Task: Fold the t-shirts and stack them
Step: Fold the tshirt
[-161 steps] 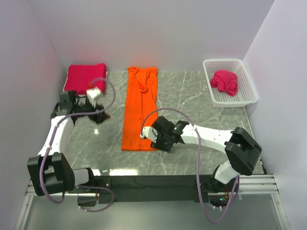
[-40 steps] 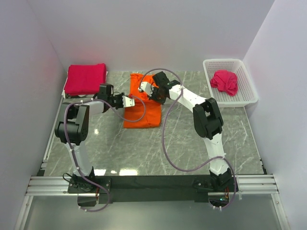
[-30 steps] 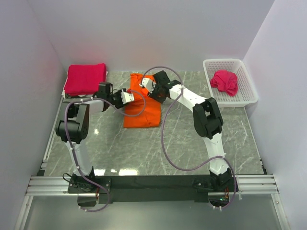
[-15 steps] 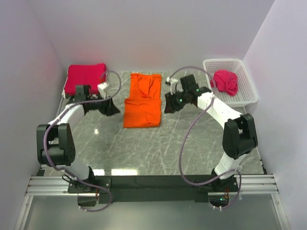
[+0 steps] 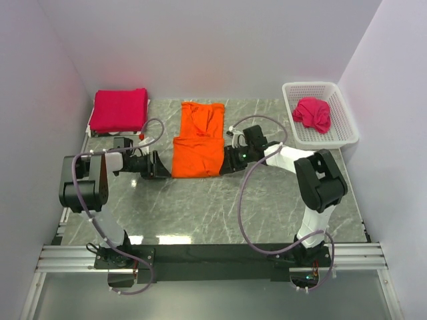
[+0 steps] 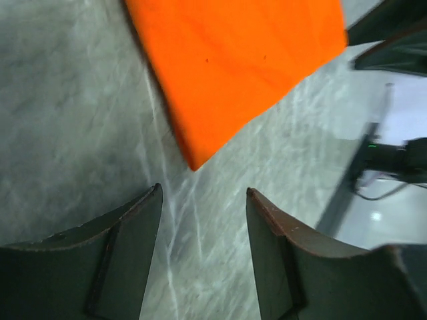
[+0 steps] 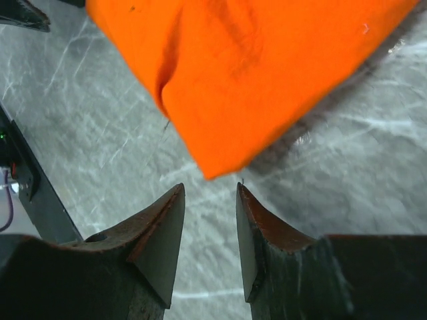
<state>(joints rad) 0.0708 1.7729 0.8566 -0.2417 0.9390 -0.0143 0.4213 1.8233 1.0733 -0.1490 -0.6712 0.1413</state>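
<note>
The bright orange t-shirt lies folded on the marble table, its near third doubled back over the middle. My left gripper is open and empty at the shirt's near left corner. My right gripper is open and empty at its near right corner. Neither touches the cloth. A folded crimson-pink t-shirt lies at the back left. Another crimson-pink t-shirt lies crumpled in the basket.
A white plastic lattice basket stands at the back right against the wall. White walls close in the table on the left, back and right. The black base rail runs along the near edge.
Both grippers have let go of the orange shirt's folded end over its middle and come down to its near corners, low on the table. The shirt lies with its near third folded over.
</note>
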